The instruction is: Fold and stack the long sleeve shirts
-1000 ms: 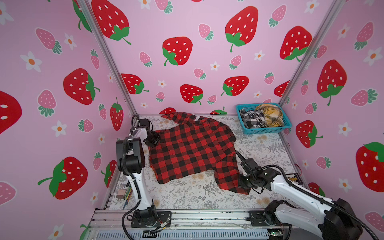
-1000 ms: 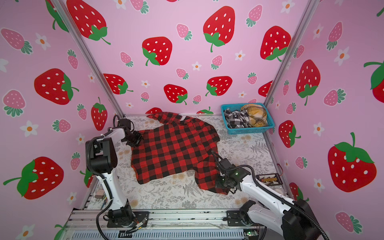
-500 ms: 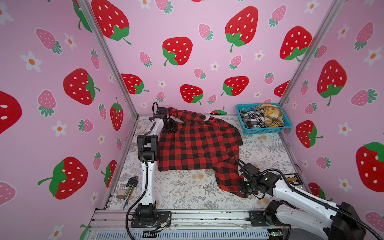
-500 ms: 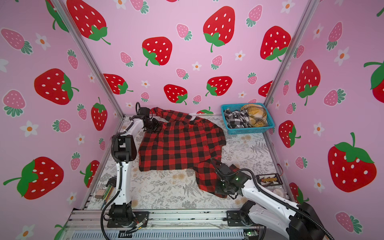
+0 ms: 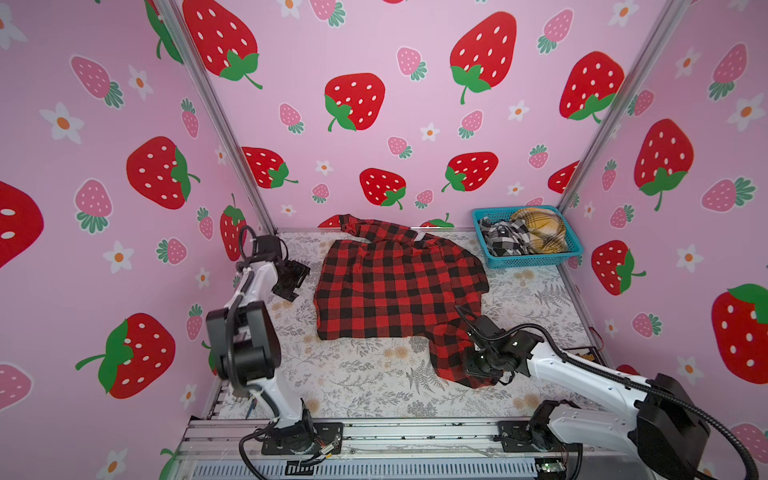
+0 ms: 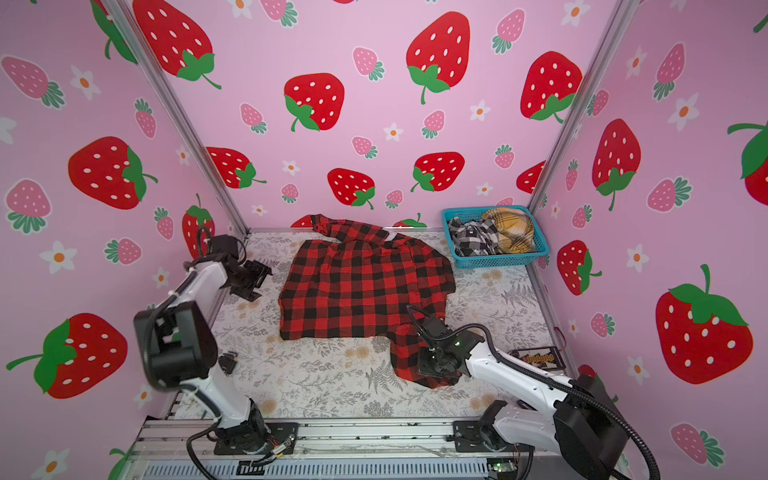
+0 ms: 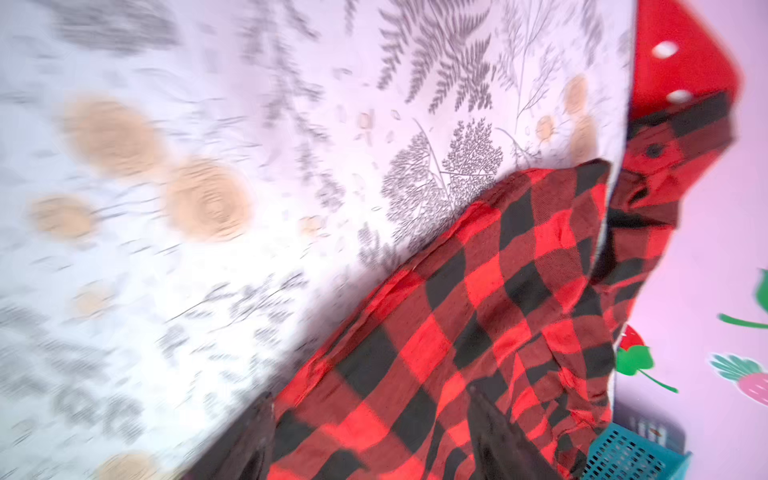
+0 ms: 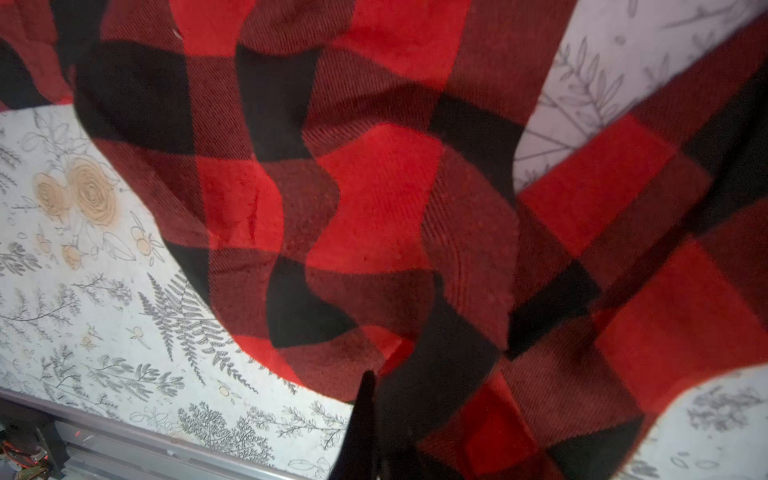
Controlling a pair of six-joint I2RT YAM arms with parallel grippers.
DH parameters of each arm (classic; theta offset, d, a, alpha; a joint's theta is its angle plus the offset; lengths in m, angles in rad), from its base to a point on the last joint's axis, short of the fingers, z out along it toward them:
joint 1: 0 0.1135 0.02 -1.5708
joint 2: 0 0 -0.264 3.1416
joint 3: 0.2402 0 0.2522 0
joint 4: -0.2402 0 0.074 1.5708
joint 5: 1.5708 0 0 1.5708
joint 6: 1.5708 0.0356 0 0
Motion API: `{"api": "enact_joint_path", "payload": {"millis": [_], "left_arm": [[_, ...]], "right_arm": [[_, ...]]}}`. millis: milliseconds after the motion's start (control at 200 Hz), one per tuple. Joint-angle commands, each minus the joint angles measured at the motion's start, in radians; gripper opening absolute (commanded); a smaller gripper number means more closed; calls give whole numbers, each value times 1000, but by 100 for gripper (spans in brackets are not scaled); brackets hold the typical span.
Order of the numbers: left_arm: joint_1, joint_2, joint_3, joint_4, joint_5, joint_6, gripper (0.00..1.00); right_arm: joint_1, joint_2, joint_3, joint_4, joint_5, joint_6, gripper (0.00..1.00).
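No legible text, labels, brands or numbers anywhere

My right claw shows only as a thin dark finger at the edge of my view. Its jaws are pinched together on a fold of the shirt. The red-and-black check cloth fills most of what I see, rumpled into soft waves. The desk, with its pale print of grey ferns and tan roses, shows past the cloth's edge and through a gap between two folds. A grey metal rail borders the desk, with coloured wires just beside it.
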Motion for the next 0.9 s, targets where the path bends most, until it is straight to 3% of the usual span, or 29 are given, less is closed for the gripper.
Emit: {"api": "enact_joint_path", "payload": {"millis": [0,100,195,415,800,896], "left_arm": [[-39,-165,-362,9,78,-30,67],[-40,-221,-564,143,217,-84,62],[-40,-185,-593,217,278,-87,63],[-40,-165,-557,184,193,-83,58],[-50,-32,-500,272,177,-56,31],[-53,-37,-476,265,173,-50,15]], "right_arm": [[-24,11,-15,42,0,-46,0],[-29,15,-16,44,0,-66,0],[-30,-7,-28,52,-7,-73,0],[-35,-56,-51,59,-10,-67,0],[-46,-45,-35,89,1,-71,0],[-67,-54,-13,92,2,-97,0]]}}
